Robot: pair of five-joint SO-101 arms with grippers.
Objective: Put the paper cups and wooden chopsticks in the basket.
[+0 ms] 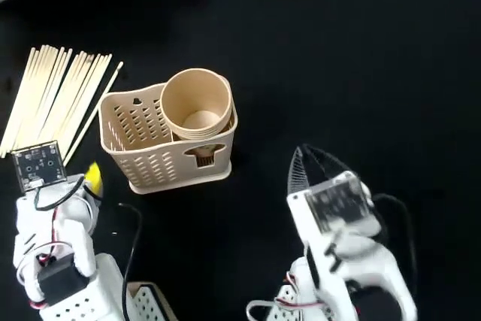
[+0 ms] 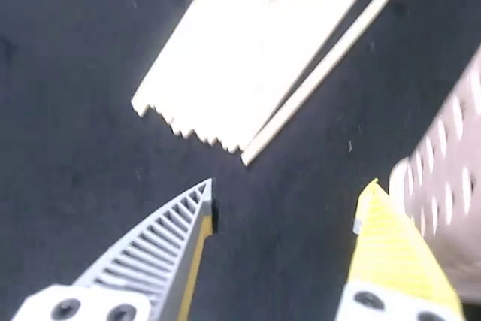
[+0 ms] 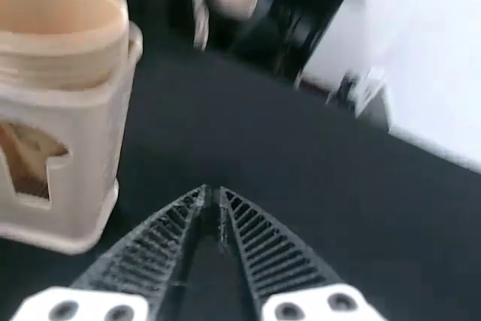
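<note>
Matt paper cups (image 1: pixel 197 103), perforated plastic basket (image 1: pixel 150 159) (smooth), wooden chopsticks (image 1: pixel 54 95).

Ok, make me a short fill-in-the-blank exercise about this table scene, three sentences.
The paper cups sit ____ the basket.
The wooden chopsticks lie flat on the ____.
The left gripper is open; the right gripper is ____.
Missing words: inside; table; shut.
</note>
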